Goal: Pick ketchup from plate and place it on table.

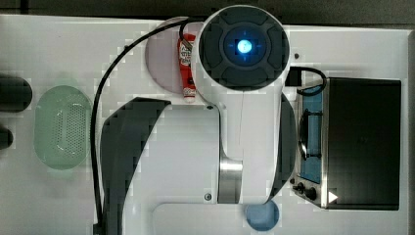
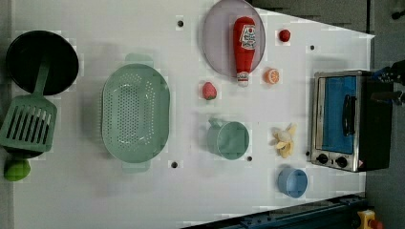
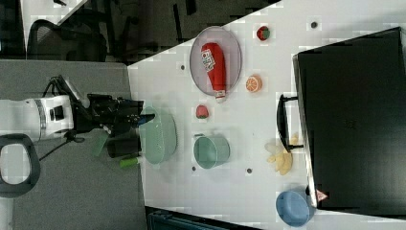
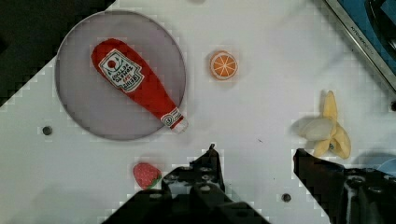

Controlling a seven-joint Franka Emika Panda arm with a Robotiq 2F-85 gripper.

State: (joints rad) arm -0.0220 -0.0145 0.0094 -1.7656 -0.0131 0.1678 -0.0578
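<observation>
White tabletop [image 2: 95,191] fills my screens, and on it the ketchup [image 4: 137,85] lies flat across the plate [image 4: 84,112], its cap poking just over the rim toward the strawberry [image 4: 147,175], with an orange slice [image 4: 223,65] near the plate. My gripper [image 4: 254,156] hangs high above the table with its fingers spread and nothing between them. I judge the pick hasn't begun, so next I must come down over the bottle's middle, fingers straddling it.
</observation>
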